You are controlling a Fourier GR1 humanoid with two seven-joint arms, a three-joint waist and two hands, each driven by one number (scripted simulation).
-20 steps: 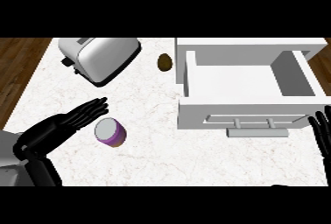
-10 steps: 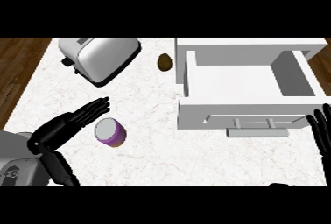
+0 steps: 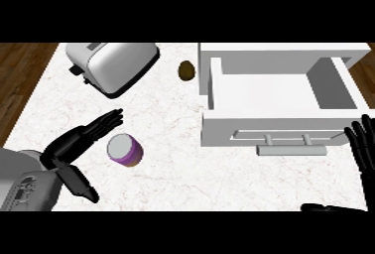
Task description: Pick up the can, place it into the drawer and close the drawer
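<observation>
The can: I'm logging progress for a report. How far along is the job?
Nothing looks done yet. The drawer stands open with nothing in it. In hand: the open left hand is beside the can, which stands on the counter, and is not curled round it. The right hand rests open at the view's right edge. Left to do: grasp the can, place it in the drawer, close the drawer.

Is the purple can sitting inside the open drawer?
No. The drawer is open, but the can is not in it. The head view shows the can on the counter, right beside the open left hand.
</observation>
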